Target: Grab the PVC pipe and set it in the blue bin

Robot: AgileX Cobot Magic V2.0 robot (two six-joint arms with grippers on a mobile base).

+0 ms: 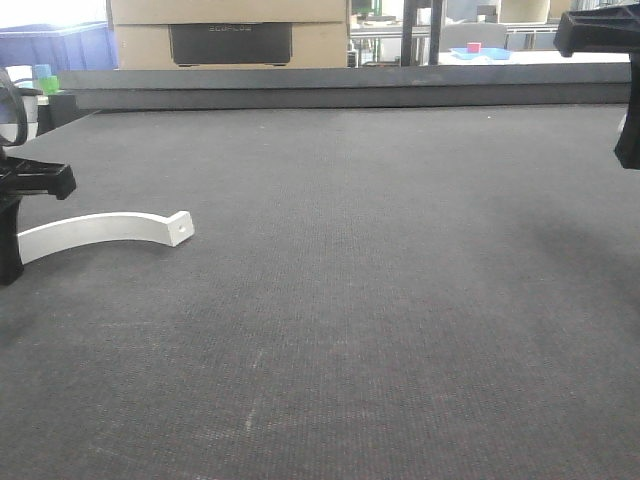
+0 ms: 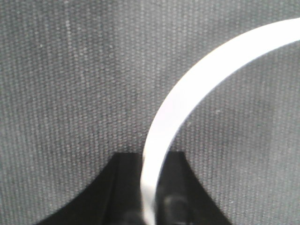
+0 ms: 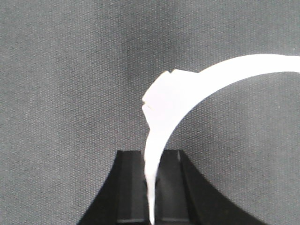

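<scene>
- Dark grey woven tabletop (image 1: pixel 380 300) fills every view, with a raised ledge along its far edge.
- Left pincer (image 2: pixel 151 161) is low at the tabletop and closed on the PVC pipe (image 1: pixel 100 228). In the wrist view its black fingers (image 2: pixel 126 187) sit tight against one end of the pipe from both sides.
- From that grip the pipe leads straight ahead of the pincer, then sweeps in a long arc to the pincer's right. In the front view it lies along the tabletop.
- Its squared end (image 1: pixel 180 228), with a small hole, is the end farthest from the left pincer.
- Right pincer (image 3: pixel 150 157) is well apart from the left one, raised above the tabletop and cut off by the edge of the front view. It is clamped on a white curved piece (image 3: pixel 225 70) that rises from between its fingers (image 3: pixel 129 187).
- Just ahead of that grip the piece carries a squared block (image 3: pixel 161 93), then it arcs away to the pincer's right.
- Far beyond the left pincer, past the ledge, stands the blue bin (image 1: pixel 55 45). To its right is a cardboard box (image 1: pixel 230 10) with a black unit (image 1: pixel 230 43) set in it.
</scene>
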